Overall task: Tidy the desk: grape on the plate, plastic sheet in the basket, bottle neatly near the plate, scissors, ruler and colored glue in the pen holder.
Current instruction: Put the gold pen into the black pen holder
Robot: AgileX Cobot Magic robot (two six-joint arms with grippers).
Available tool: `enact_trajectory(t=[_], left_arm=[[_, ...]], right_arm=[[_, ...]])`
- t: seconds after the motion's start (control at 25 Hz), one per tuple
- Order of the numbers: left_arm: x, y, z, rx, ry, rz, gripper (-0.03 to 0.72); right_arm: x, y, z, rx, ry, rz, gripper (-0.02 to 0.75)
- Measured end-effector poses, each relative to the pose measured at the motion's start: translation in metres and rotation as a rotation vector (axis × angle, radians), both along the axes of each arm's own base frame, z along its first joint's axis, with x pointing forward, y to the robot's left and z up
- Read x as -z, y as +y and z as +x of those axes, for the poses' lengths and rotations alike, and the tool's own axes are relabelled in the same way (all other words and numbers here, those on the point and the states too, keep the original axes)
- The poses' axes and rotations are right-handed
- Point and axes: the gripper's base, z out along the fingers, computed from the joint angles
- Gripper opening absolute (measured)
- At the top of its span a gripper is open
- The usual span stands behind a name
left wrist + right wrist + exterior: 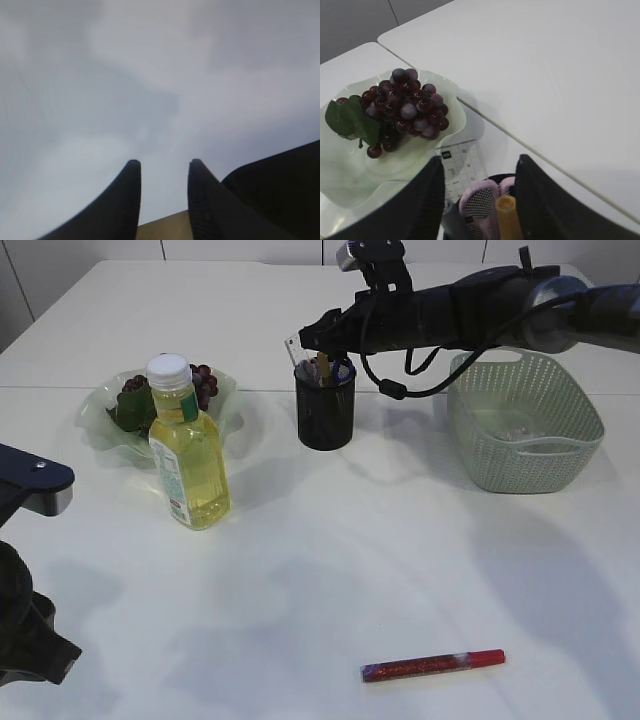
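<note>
My right gripper (316,338) hovers over the black pen holder (325,415), jaws open. Between its fingers in the right wrist view (479,167) I see the clear ruler (462,167), the pink scissors handles (482,200) and an orange glue stick (507,215), all standing in the holder. The grape bunch (200,380) lies on the green plate (100,415). The yellow bottle (190,455) stands upright in front of the plate. A red glitter glue (432,665) lies flat at the front. My left gripper (165,167) is open over bare table.
The pale green basket (525,430) stands at the right with a clear plastic sheet (505,425) inside. The left arm (30,490) sits at the front left edge. A seam between table tops runs behind the plate and holder.
</note>
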Motion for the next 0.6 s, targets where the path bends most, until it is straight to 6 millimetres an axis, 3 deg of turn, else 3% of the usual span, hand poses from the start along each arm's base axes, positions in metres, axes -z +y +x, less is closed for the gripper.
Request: enact_trajectory(t=[0.16, 0.24, 0.6], left_arm=[[0.0, 0.002, -0.002, -0.003, 0.017, 0.017, 0.237], [0.001, 0.003, -0.003, -0.005, 0.029, 0.028, 0.237], [0.001, 0.003, -0.003, -0.006, 0.033, 0.033, 0.237]], right_arm=[[-0.01, -0.005, -0.005, 0.047, 0.125, 0.005, 0.386], [-0.027, -0.012, -0.014, 0.076, 0.209, -0.054, 0.386], [-0.106, -0.044, -0.083, 0.23, 0.572, -0.365, 0.386]])
